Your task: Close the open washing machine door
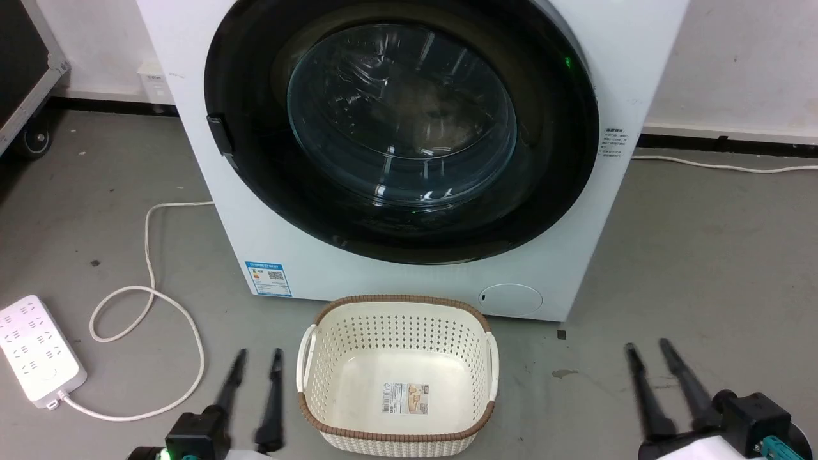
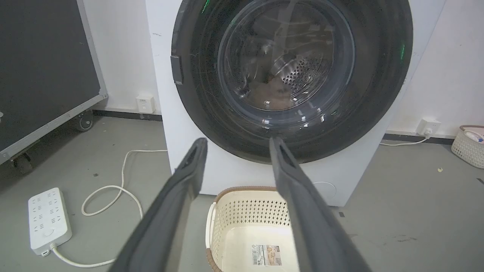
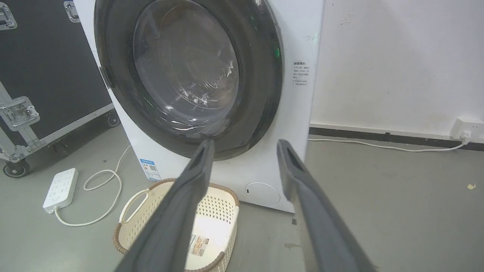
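- Two grippers sit low in the head view: the left gripper at 7 o'clock, the right gripper at 5 o'clock; both have their fingers spread wide and hold nothing.
- The washing machine door lies toward 12 o'clock; about 1 o'clock from the left gripper, about 11 o'clock from the right; well apart from both, with a basket on the floor between.
- The door is round, so it has no long axis; its glass faces 6 o'clock, straight at the robot; it looks flat against the washing machine, though I cannot tell whether it is latched.
- The catch tab sits at 9 o'clock on the rim, so the hinge is likely at 3 o'clock; the left gripper is nearer the catch side; I judge any last push belongs there, toward 12 o'clock.
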Controlling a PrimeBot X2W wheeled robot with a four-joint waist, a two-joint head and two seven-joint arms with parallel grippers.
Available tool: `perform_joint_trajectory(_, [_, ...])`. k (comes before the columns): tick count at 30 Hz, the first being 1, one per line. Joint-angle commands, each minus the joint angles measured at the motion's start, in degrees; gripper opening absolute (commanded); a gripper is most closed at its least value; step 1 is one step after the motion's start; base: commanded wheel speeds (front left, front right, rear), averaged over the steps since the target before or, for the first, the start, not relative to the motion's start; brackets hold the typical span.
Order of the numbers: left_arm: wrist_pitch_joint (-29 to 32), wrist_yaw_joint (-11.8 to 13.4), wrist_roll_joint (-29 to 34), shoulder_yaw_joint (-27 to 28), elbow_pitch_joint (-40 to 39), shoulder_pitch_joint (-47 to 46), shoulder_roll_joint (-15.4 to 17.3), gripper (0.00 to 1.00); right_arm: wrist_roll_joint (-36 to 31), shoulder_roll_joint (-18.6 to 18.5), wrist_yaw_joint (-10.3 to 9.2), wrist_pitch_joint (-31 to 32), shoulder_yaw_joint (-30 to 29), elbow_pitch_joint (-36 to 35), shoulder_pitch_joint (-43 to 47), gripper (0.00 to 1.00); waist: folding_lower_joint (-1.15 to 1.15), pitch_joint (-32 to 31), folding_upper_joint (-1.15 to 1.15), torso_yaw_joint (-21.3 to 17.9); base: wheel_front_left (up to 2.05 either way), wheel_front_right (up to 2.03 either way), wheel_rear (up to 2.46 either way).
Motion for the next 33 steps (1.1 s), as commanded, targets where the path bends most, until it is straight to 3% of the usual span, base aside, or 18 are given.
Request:
perform_joint_trajectory(1, [0.03, 0.0, 0.01, 0.02, -0.01, -0.01, 0.0, 0.0, -0.02, 0.0, 0.01, 0.03, 0.0, -0.02, -0.02, 0.0, 0.0, 0.0, 0.0, 0.0, 0.0, 0.0, 0.0])
perform_joint_trajectory(33, [3.86, 0.4, 1.75, 0.74, -1.57, -1.02, -0.05, 0.0, -1.96, 0.45, 0.0, 3.86, 0.03, -2.26, -0.64, 0.0, 0.0, 0.34, 0.0, -0.08, 0.0, 0.0, 0.0])
